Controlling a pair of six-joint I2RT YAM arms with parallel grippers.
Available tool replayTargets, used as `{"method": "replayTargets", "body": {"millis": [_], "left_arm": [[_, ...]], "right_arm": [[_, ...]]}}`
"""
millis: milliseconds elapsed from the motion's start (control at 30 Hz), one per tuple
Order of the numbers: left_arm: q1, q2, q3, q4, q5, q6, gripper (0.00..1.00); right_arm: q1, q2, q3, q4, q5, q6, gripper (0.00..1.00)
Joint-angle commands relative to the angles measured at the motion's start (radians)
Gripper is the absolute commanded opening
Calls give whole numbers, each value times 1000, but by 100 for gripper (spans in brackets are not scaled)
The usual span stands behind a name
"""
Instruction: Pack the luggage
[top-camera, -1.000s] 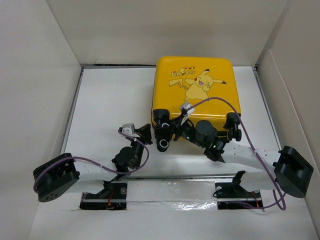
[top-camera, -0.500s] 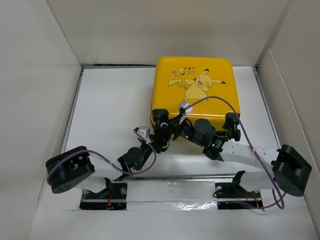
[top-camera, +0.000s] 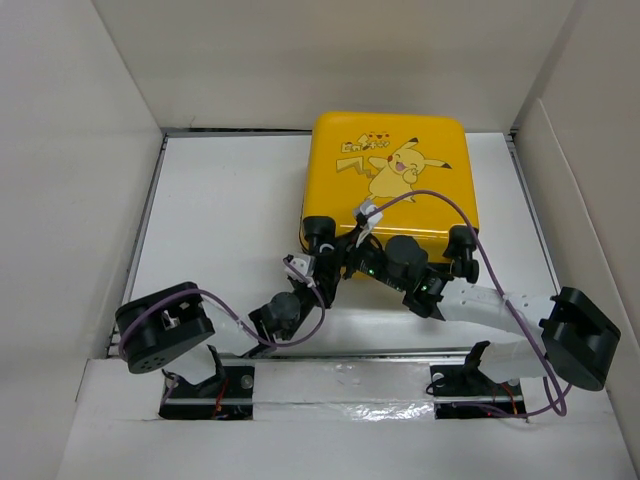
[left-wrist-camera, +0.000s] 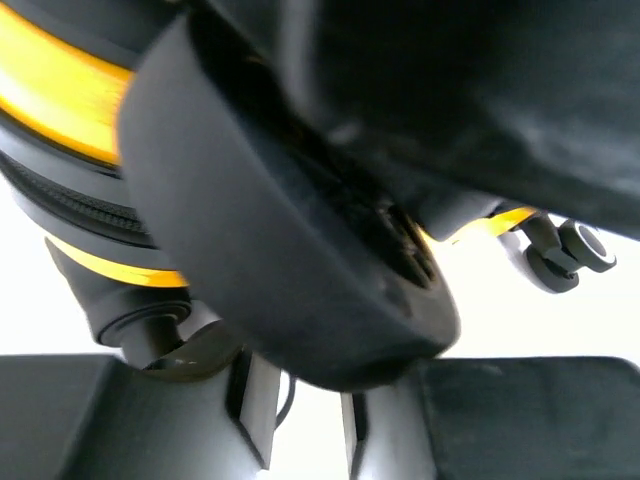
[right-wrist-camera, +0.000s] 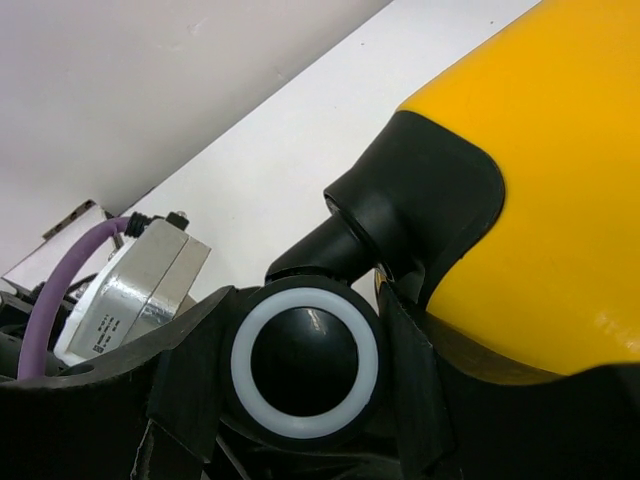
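Note:
The yellow luggage (top-camera: 390, 170) lies flat and closed at the back right of the white table, print side up. My right gripper (top-camera: 338, 262) is at its near-left corner. In the right wrist view that gripper (right-wrist-camera: 305, 372) is shut on a black wheel (right-wrist-camera: 305, 365) with a white ring, below the yellow shell (right-wrist-camera: 560, 200). My left gripper (top-camera: 318, 276) sits just in front of the same corner. From the left wrist, a black wheel (left-wrist-camera: 300, 250) looms right above the gripper (left-wrist-camera: 305, 432); the jaws stand slightly apart with bare table between them.
White walls (top-camera: 80, 150) box the table in on the left, back and right. A mounting rail (top-camera: 340, 375) runs along the near edge. Purple cables (top-camera: 450, 205) loop over the luggage and beside the left arm. The left arm's silver camera block (right-wrist-camera: 130, 285) is close to the right gripper.
My left arm has swung right and forward up to the luggage's near-left wheel, and its jaws have parted a little. The right gripper has kept its hold on the wheel.

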Motion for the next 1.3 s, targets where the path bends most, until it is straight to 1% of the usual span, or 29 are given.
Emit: {"method": "replayTargets", "body": {"millis": [0,33,100,133,333,533,600,700,733,767,800,833,867,900,933,967,1033,1067,1133,1167,1233,1267], "left_arm": [[33,8,79,198,-61,-17,18],[33,0,83,194,-77,-19,11],[33,-14,90,190,-114,-19,5],[33,-32,88,189,-124,-17,0],[33,-107,50,184,-205,-17,0],[33,-100,44,149,-234,-9,0],[33,-86,42,146,-227,-11,0],[33,-62,51,134,-168,-17,0],[33,-54,65,131,-150,-13,1],[33,-43,71,106,-130,-5,10],[33,-42,76,98,-119,-11,21],[33,-40,77,98,-111,-12,48],[33,-35,79,98,-110,-16,58],[33,-35,80,95,-111,-17,63],[42,-35,83,91,-114,-17,65],[43,-37,85,85,-114,-17,63],[43,-40,91,69,-122,-19,54],[43,-43,94,57,-131,-19,44],[52,-48,100,55,-137,-19,29],[52,-51,103,55,-148,-13,16],[52,-54,114,51,-163,-9,4],[52,-55,117,51,-173,-2,0]], "right_arm": [[22,-46,67,199,-47,49,23],[22,-47,65,199,-45,49,22],[22,-47,59,200,-42,52,22],[22,-47,53,200,-44,54,22],[31,-35,27,237,-44,72,21],[31,-39,19,238,-39,72,21],[31,-44,18,232,-33,71,21],[31,-44,21,228,-30,68,21],[31,-42,22,228,-30,68,21],[31,-41,24,229,-30,68,21],[31,-41,24,229,-30,68,21],[31,-39,24,228,-30,68,21],[31,-39,24,228,-30,68,21],[31,-39,24,228,-30,68,21],[31,-42,22,226,-30,66,21],[31,-44,22,226,-28,66,21],[31,-47,21,223,-27,66,21],[31,-50,22,220,-27,64,21],[31,-50,21,220,-25,63,21],[31,-52,19,219,-27,63,21],[31,-52,22,219,-30,63,21],[31,-52,21,219,-31,63,21]]}}
